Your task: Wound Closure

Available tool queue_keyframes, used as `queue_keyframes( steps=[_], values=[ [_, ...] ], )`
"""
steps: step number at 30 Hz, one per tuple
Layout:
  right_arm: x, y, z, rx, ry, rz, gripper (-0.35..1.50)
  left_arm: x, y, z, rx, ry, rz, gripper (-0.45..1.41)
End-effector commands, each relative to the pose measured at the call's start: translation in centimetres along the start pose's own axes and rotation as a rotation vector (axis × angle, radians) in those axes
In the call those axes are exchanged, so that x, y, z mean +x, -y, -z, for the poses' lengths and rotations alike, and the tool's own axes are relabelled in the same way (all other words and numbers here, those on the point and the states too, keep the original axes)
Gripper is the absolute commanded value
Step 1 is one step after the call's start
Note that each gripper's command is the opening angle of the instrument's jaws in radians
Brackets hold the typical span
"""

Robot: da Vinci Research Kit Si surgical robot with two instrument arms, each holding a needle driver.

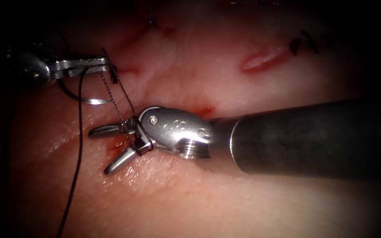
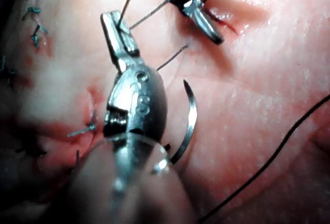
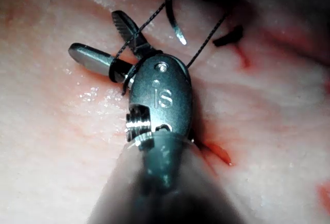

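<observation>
Thread (image 1: 116, 94) is what my left tool (image 1: 103, 65) is clamped on: at the upper left of the endoscope frame its jaws are together on the strand, and the left wrist view shows the same pinch near the jaw tips (image 2: 117, 27). From there I see two strands run down and to the right to my right tool (image 1: 104, 147), which enters from the right side of the frame and sits at centre. Its jaws stand wide apart, one pointing left and one angling down-left, and the thread crosses around the jaw base next to the hinge, as the right wrist view (image 3: 129, 46) shows. I cannot tell whether the strand is wrapped fully around or only draped across.

Needle (image 1: 94, 101) lies free on the tissue (image 1: 208, 198) just below my left tool, held by neither tool; from the left wrist camera its curve (image 2: 190, 121) rests beside the tool's body, its point bare and not in the tissue. A long dark strand trails from near the left tool down to the lower left edge. Red fluid (image 1: 116, 143) marks the cut between the open jaws. Tied stitches (image 2: 33, 26) show along the tissue in the left wrist view.
</observation>
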Motion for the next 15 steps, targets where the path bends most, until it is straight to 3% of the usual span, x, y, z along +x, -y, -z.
queue_keyframes(
  steps=[1,11,15],
  values=[
    [0.00,-0.04,-0.08,0.005,-0.026,-0.003,0.94,-0.11,0.02,-0.05,0.002,0.002,-0.011,-0.45],
    [0.06,-0.02,0.00,0.023,-0.137,-0.032,0.93,-0.53,-0.16,-0.08,0.004,0.154,-0.077,-0.45],
    [0.10,-0.03,0.04,0.021,-0.187,-0.032,0.93,-0.57,-0.30,-0.10,-0.007,0.201,-0.103,-0.45]
  ],
)
